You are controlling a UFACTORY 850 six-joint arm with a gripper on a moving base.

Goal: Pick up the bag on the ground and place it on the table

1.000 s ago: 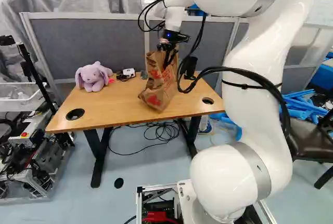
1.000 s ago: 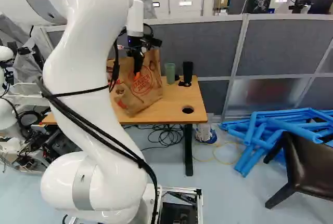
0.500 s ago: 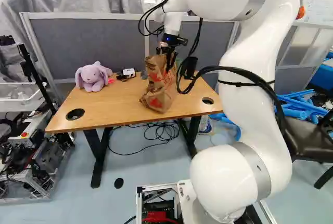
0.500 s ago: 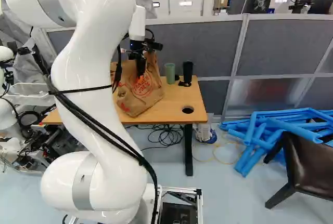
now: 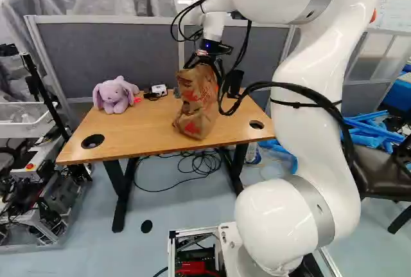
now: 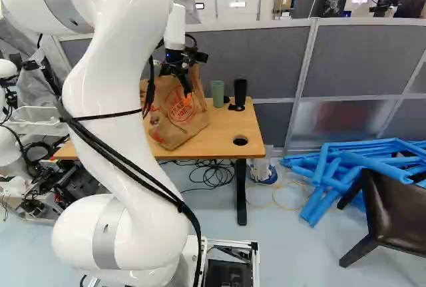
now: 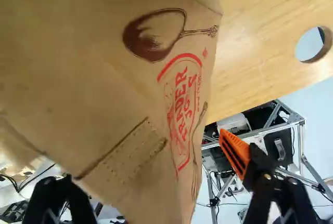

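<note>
My gripper (image 5: 205, 69) is over the top of the brown paper bag (image 5: 196, 107) in the left base view, its fingers spread to either side of the bag's upper edge. The bag, creased and printed in red, rests on the wooden table (image 5: 131, 134) close to its front edge. In the wrist view the gripper (image 7: 150, 177) stands wide open, one orange pad (image 7: 234, 153) showing beside the bag (image 7: 93, 73). The paper lies between the fingers without being pinched. The bag's far side is hidden.
A purple plush rabbit (image 5: 114, 95) and a small white device (image 5: 158, 89) sit on the table. Beside the bag stand a green cup (image 6: 217, 93) and a black cup (image 6: 240, 92). Grey partitions (image 6: 266, 60) rise behind; a brown chair (image 6: 394, 217) and blue tubes (image 6: 333, 167) are off to the right.
The gripper, shut on the bag's top before, has opened and let go. The bag still rests in much the same pose on the table. The base has not moved.
</note>
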